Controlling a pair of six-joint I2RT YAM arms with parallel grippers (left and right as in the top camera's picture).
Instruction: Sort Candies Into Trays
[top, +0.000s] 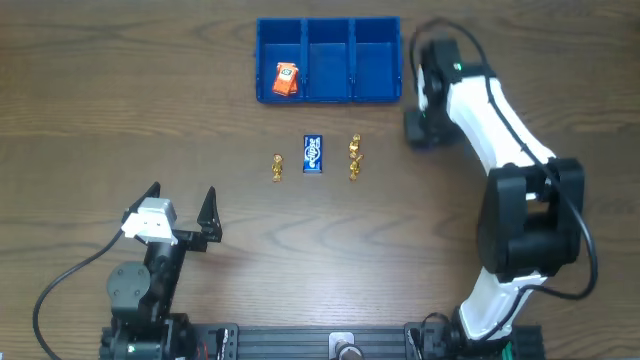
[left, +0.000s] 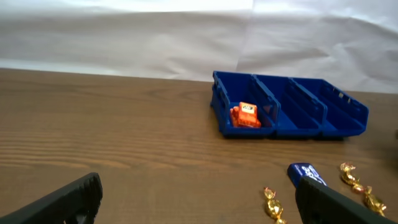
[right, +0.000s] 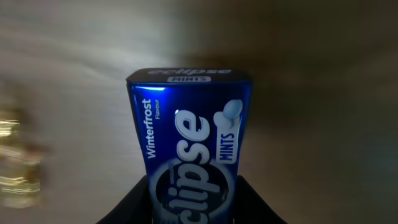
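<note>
Orange candy (top: 287, 79) alone occupied the nine-o'clock bin of the blue tray (top: 330, 99); gold candies (top: 355, 148) and a mint tin (top: 313, 153) remained unsorted, right gripper (top: 420, 130) clamped a second mint tin (right: 194, 149), left gripper (top: 183, 189) stood apart.

Worktop (left: 112, 137): brown wood grain, and I see a white backdrop (left: 124, 37) behind it.
Tray (left: 348, 115): blue, three compartments in a row, on the far worktop.
Orange candy (left: 245, 116): lying in an end compartment.
Blue pack (left: 305, 173): flat on the worktop, partly behind one finger.
Gold candies (left: 272, 203): on either side of the pack.
Fingers (left: 68, 200): my left arm's black pair, spread wide.
</note>
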